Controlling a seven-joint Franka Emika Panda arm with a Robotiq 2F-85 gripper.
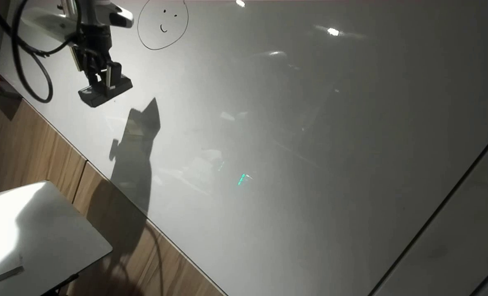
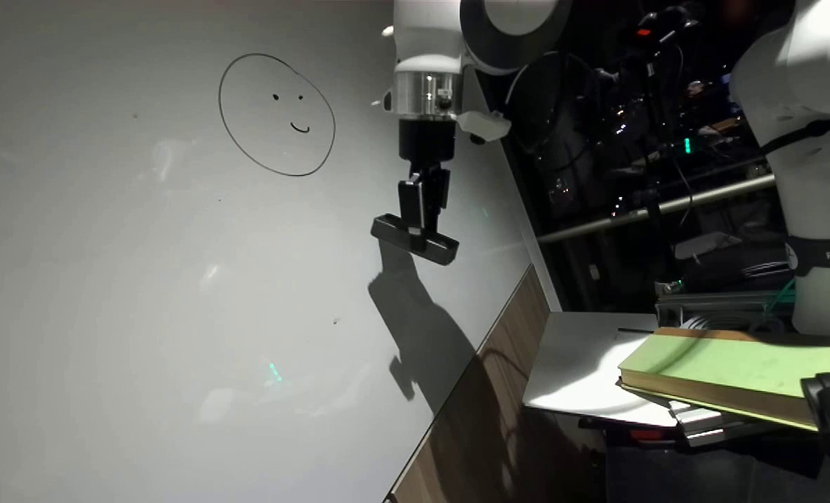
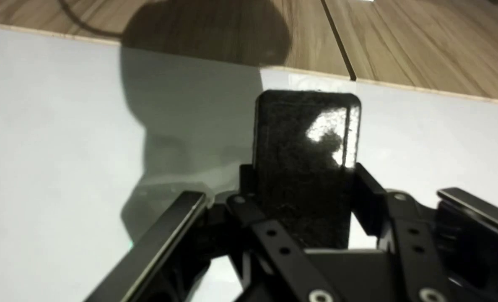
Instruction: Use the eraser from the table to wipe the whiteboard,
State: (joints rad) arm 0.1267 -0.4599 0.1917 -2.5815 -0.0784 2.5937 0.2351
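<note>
As could be seen plainly in the wrist view, had the eraser (image 3: 303, 167) locked in the gripper (image 3: 305, 188), with the jaws drawn tight against both long sides. Held it in front of the board (image 2: 177, 314), over the part nearer the wood (image 1: 42, 148), and, judging by a shadow (image 1: 137, 160) thrown apart from it in an exterior view, reckoned it not yet touching. Near, but not there! Ticked off the pick-up, then: had it well apart from the table (image 1: 59, 234) out past the board's wood-side edge. Ticked off most of the reach, too. But the wipe? Not begun, by every sign. Spotted the face (image 2: 277, 115) higher on the board in both exterior views, and found no rubbed gap in its lines. Could not tell pale patches (image 2: 218, 404) lower on the board for glare or for smears. Put the job, at a guess, under half done. Left over, in all likelihood: meeting the board flat, travelling up to the face, scrubbing it away stroke by stroke.
</note>
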